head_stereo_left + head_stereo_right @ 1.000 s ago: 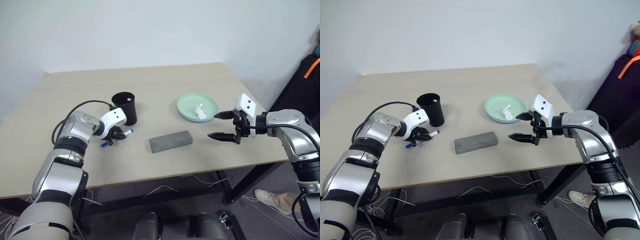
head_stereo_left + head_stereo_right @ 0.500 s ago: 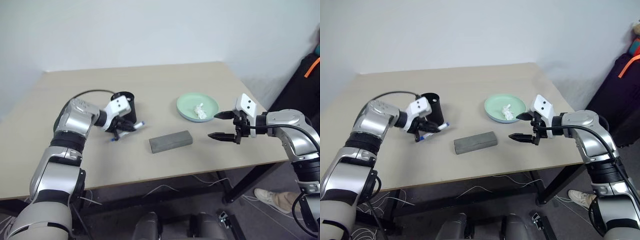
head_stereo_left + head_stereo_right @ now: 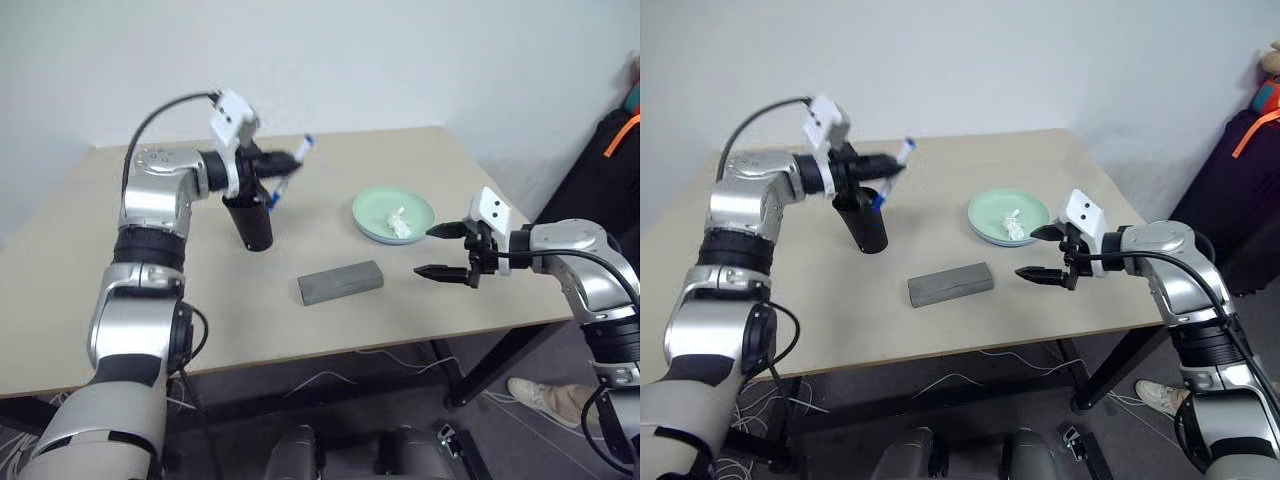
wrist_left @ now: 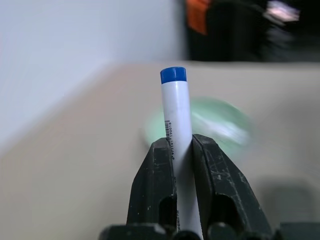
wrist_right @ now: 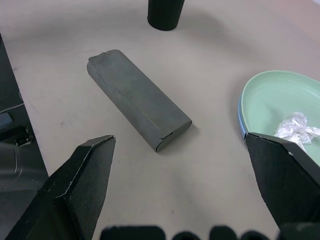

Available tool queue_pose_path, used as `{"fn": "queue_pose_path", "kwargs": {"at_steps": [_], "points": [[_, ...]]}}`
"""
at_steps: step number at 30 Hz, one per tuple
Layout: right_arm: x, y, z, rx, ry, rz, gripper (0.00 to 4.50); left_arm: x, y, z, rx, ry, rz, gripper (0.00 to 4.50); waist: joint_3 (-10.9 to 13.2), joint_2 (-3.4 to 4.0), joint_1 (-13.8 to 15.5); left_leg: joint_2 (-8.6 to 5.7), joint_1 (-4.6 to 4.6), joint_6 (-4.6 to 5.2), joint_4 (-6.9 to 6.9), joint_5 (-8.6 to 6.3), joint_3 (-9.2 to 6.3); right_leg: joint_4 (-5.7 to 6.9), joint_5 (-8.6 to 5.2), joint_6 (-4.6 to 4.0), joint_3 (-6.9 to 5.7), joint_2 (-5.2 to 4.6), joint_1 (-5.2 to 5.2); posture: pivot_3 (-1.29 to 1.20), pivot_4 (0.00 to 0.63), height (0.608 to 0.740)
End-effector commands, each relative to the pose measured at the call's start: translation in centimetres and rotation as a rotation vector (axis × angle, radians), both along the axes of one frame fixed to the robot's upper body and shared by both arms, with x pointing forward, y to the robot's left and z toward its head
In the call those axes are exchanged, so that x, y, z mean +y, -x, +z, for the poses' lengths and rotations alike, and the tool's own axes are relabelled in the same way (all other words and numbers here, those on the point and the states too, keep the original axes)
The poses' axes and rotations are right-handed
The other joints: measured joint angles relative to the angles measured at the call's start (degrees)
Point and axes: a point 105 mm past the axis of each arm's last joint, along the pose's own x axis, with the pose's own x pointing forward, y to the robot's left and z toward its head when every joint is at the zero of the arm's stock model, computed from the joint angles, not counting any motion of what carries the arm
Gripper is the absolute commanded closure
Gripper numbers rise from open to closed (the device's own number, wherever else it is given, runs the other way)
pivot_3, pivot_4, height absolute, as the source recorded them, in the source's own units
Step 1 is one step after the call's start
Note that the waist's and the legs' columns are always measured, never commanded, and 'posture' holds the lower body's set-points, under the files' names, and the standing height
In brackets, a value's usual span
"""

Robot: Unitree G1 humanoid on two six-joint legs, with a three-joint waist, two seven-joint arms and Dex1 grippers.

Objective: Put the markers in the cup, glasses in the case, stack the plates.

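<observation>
Table: tan top, seen from the near edge back to the wall.

Case: grey, lid closed, lying flat nearest the front edge, mid-table, long side slanted. Nothing touches it. In the right wrist view it lies between the two spread fingers.

Right gripper: hovers level just right of the case and in front of the plates, fingers spread wide, nothing between them, pointing toward the case.

Plates: mint green plate on top, a thin blue rim visible under its edge in the right wrist view, so the two are stacked. They sit right of centre, behind the right gripper. A crumpled white tissue lies in the green plate.

Cup: black, upright, left of centre, behind and left of the case, well apart from the plates.

Left gripper: raised above the cup's rim, pointing level toward the right, fingers clamped narrow on a marker.

Marker: white barrel, blue cap at the free end, pinched between the two fingers; it sticks out past the fingertips, above the cup and not inside it.
</observation>
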Motion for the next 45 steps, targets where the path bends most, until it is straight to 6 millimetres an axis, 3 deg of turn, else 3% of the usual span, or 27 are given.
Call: {"fn": "queue_pose_path", "kwargs": {"at_steps": [1, 5, 12, 19, 27, 32, 39, 42, 45], "points": [[0.0, -0.1, 1.5, -0.059, -0.013, 0.003, 0.00, 2.3, -1.3, 2.6, -0.146, 0.098, 0.185, 4.40, 0.0, 0.00, -0.1, 0.00, 0.02, 0.00, 0.00, 0.00, 0.02, 0.00, 0.01, 0.00, 0.00, 0.00, 0.00, 0.00, 0.000, 0.740], [0.1, -0.1, 1.5, -0.060, -0.014, 0.004, 0.00, 3.9, -2.0, 1.9, -0.175, 0.118, 0.306, 4.40, 0.0, -0.01, 0.0, 0.00, 0.01, -0.01, -0.03, 0.00, 0.03, 0.00, 0.02, 0.00, 0.00, 0.01, -0.04, 0.00, 0.000, 0.740], [0.2, -0.1, 1.6, -0.062, -0.017, 0.005, 0.00, 5.4, -2.2, -1.3, -0.148, 0.086, 0.404, 4.40, 0.0, -0.05, 0.1, -0.06, -0.12, -0.01, -0.06, -0.01, 0.14, -0.09, 0.02, 0.01, 0.04, -0.02, -0.11, 0.00, 0.000, 0.740], [0.2, 0.1, 1.9, -0.060, -0.033, 0.008, 0.00, 5.5, -2.1, -4.5, -0.103, 0.081, 0.434, 4.40, 0.0, -0.05, 0.1, -0.03, -0.10, -0.01, -0.05, 0.00, 0.07, -0.02, 0.03, -0.01, 0.00, -0.02, -0.12, 0.00, 0.000, 0.740], [0.0, 0.0, 2.3, -0.083, -0.044, 0.003, 0.00, 5.3, -1.9, -6.0, -0.091, 0.090, 0.447, 4.40, 0.0, -0.06, 0.1, -0.03, -0.11, -0.01, -0.05, -0.01, 0.10, -0.05, 0.04, -0.01, 0.02, -0.01, -0.13, 0.00, 0.000, 0.740], [0.1, -0.1, 2.3, -0.083, -0.050, 0.001, 0.00, 5.4, -1.8, -5.9, -0.096, 0.103, 0.449, 2.64, 0.0, -0.07, 0.1, -0.04, -0.11, -0.01, -0.04, -0.01, 0.10, -0.05, 0.04, -0.01, 0.01, -0.02, -0.11, 0.00, 0.000, 0.740], [0.5, -0.5, 2.6, -0.092, -0.064, 0.002, 0.00, 5.7, -1.2, -3.3, -0.145, 0.154, 0.377, 0.24, 0.0, -0.07, 0.1, -0.03, -0.11, -0.02, -0.05, -0.01, 0.09, -0.04, 0.04, -0.01, 0.01, -0.01, -0.13, 0.00, 0.000, 0.740], [1.1, -0.7, 3.3, -0.094, -0.101, 0.004, 0.00, 5.7, 0.0, -1.3, -0.153, 0.189, 0.264, 0.04, 0.0, -0.07, 0.0, -0.02, -0.11, -0.02, -0.05, -0.01, 0.11, -0.05, 0.04, -0.01, 0.02, -0.01, -0.13, 0.00, 0.000, 0.740], [1.8, -1.1, 3.6, -0.094, -0.119, 0.004, 0.00, 7.3, 2.3, 0.4, -0.168, 0.159, 0.195, 0.04, 0.0, -0.06, -0.5, 0.00, -0.11, -0.02, -0.08, -0.01, 0.16, -0.03, 0.04, -0.02, 0.06, -0.01, -0.21, 0.00, 0.000, 0.740]]}}
